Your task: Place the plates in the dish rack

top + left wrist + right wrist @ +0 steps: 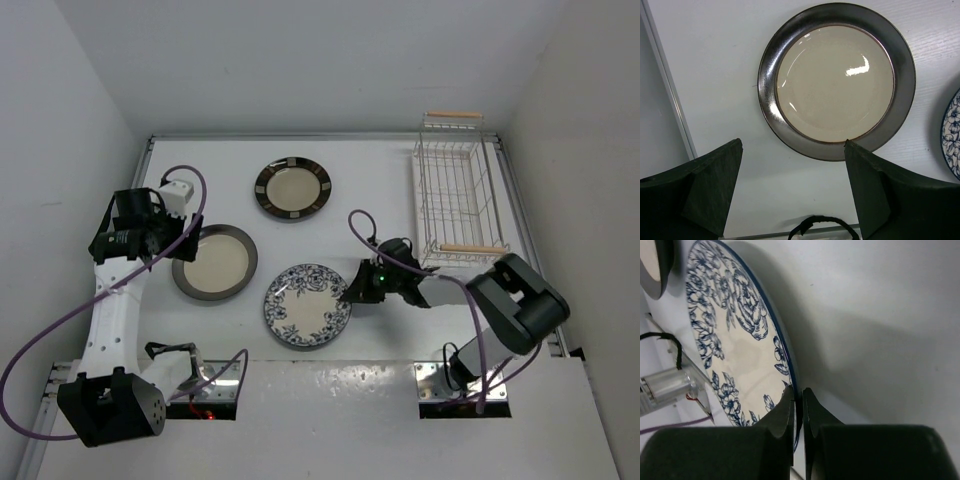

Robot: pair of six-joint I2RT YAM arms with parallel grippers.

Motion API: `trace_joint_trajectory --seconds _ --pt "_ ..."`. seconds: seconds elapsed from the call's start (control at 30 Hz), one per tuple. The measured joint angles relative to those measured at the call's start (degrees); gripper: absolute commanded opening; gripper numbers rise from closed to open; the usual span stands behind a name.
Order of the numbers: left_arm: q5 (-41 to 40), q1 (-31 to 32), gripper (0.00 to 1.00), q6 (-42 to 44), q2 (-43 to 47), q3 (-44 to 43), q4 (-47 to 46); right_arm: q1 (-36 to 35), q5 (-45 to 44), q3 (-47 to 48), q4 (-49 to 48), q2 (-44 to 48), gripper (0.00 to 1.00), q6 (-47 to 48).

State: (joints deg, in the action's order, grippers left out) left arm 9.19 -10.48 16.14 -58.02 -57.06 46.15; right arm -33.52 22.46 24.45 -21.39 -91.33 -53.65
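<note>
Three plates lie on the white table. The white plate with blue flowers (pixel 307 305) (pixel 735 347) is at front centre, and my right gripper (pixel 350 291) (pixel 798 395) is shut on its right rim. The cream plate with a dark brown rim (pixel 214 263) (pixel 836 81) lies to the left. My left gripper (pixel 168 236) (pixel 792 150) hovers open above its near-left edge, holding nothing. The dark-rimmed plate with pale blocks (pixel 292 189) sits farther back. The white wire dish rack (pixel 458 190) stands at the back right, with no plate in it.
White walls close in the table on the left, back and right. A purple cable (pixel 60 330) loops from the left arm, and another (pixel 362 232) arcs over the right arm. A metal rail (pixel 665 80) runs along the table's left edge.
</note>
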Motion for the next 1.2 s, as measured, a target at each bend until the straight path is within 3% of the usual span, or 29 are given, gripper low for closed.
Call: trace_joint_trajectory --seconds 0.1,0.3,0.47,0.63,0.87,1.2 --pt "0.0 0.0 0.87 0.0 0.0 0.0 -0.1 0.1 -2.4 2.4 10.8 9.1 0.0 4.2" --pt "-0.1 0.0 0.88 -0.1 -0.3 0.0 -0.5 5.3 -9.7 18.9 31.5 22.1 0.0 16.3" --pt "-0.2 0.0 0.88 -0.1 -2.6 -0.2 -1.3 15.0 -16.6 41.7 44.8 22.7 0.0 25.8" --pt "-0.2 0.0 0.88 -0.1 -6.0 -0.8 -2.5 25.4 -28.2 56.9 47.1 22.6 0.0 35.8" --pt "-1.0 1.9 0.88 -0.1 -9.3 -2.2 -3.5 35.2 -40.9 54.8 43.3 22.7 0.0 52.9" --pt "-2.4 4.3 0.88 -0.1 -14.6 -2.6 -3.7 40.2 -42.2 38.6 38.1 21.2 0.0 65.9"
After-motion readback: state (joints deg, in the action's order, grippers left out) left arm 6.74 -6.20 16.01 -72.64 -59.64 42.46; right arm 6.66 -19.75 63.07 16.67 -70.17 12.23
